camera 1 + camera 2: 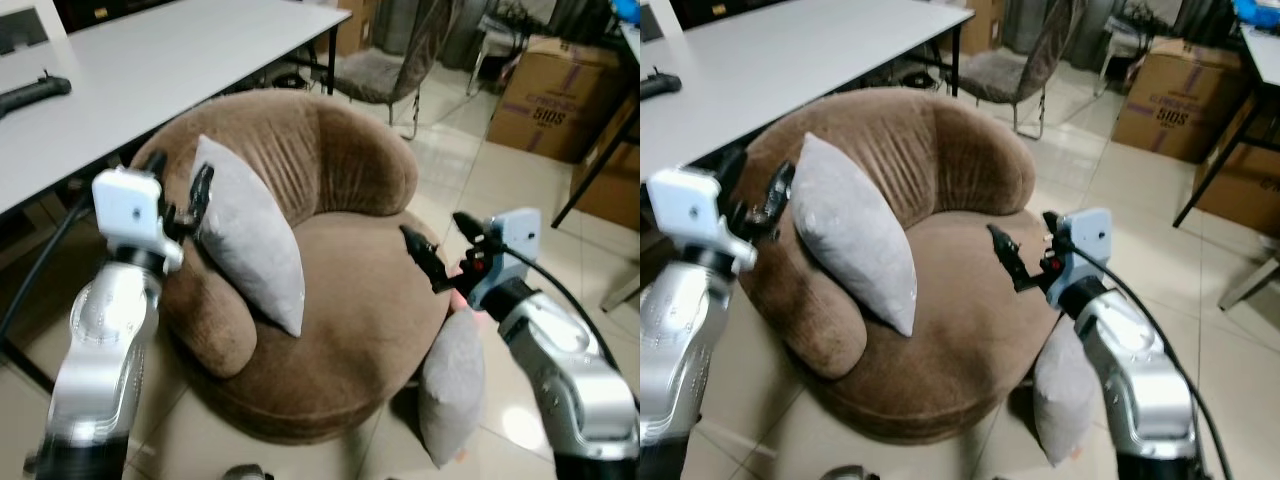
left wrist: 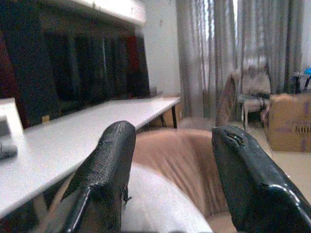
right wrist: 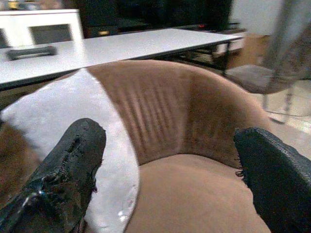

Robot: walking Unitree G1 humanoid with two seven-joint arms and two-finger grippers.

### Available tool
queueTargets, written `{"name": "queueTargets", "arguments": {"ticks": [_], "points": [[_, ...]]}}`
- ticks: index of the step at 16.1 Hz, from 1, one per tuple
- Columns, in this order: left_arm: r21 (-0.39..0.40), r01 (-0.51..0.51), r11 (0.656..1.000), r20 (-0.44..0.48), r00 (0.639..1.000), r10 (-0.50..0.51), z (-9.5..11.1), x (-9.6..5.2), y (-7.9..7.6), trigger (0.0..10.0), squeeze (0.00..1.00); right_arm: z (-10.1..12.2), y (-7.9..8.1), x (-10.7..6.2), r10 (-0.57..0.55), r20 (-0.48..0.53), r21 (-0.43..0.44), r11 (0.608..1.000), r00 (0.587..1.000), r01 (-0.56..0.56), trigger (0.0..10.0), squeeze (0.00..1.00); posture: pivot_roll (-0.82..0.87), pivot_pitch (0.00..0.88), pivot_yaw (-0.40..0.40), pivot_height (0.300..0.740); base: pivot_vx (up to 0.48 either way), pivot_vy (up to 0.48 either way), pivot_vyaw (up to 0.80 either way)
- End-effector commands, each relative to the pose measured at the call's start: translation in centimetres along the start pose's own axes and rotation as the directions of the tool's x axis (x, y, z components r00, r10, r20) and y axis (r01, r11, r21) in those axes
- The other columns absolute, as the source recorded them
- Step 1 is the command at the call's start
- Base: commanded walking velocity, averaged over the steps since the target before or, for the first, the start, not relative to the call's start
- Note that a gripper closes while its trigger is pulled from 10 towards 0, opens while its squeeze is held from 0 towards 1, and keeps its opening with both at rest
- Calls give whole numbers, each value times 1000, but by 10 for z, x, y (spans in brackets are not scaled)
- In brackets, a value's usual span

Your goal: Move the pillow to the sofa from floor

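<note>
1. Pillows: two, both grey. One pillow (image 1: 248,232) leans upright on the sofa (image 1: 340,300). The second pillow (image 1: 452,385) stands on the floor (image 1: 440,170) against the sofa's front, partly hidden behind the right arm.
2. Left gripper (image 1: 175,190): fingers spread, empty, at the upper pillow's top edge.
3. Right gripper (image 1: 442,245): fingers wide apart, empty, above the seat.
4. Tables (image 1: 150,70): two, cut off by the frame.
</note>
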State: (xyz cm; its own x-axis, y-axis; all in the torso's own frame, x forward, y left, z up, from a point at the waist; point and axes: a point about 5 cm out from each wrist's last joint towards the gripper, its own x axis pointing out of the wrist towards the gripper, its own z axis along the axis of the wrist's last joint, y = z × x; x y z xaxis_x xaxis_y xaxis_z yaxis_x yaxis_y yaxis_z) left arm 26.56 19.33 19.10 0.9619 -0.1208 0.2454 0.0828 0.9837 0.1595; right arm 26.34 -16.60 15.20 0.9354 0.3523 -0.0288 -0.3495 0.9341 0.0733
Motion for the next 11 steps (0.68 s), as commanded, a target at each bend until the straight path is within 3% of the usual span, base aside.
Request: {"name": "queueTargets", "arguments": {"ticks": [1, 3, 5, 11], "points": [[-11, -11, 1000, -46, 999, 11, -1, -7, -3, 10000, 0, -3, 1, -3, -66, -28, -7, 998, 997, 65, 10000, 0, 88, 0, -36, 740, 0, -424, 0], [19, -42, 999, -136, 990, 44, -14, -24, -8, 10000, 0, -15, 10, -7, -160, -92, -15, 987, 983, 159, 10000, 0, 88, 0, -47, 740, 0, -439, 0], [60, -45, 997, -177, 983, 55, -23, -30, -8, 10000, 0, -20, 9, -7, -201, -133, -108, 976, 971, 187, 10000, 0, 90, 0, -54, 740, 0, -441, 0], [88, -30, 996, -205, 977, 48, -21, -31, -11, 10000, 0, -14, 13, -9, -226, -103, -91, 972, 969, 217, 10000, 0, 83, 0, -51, 740, 0, -444, 0]]}}
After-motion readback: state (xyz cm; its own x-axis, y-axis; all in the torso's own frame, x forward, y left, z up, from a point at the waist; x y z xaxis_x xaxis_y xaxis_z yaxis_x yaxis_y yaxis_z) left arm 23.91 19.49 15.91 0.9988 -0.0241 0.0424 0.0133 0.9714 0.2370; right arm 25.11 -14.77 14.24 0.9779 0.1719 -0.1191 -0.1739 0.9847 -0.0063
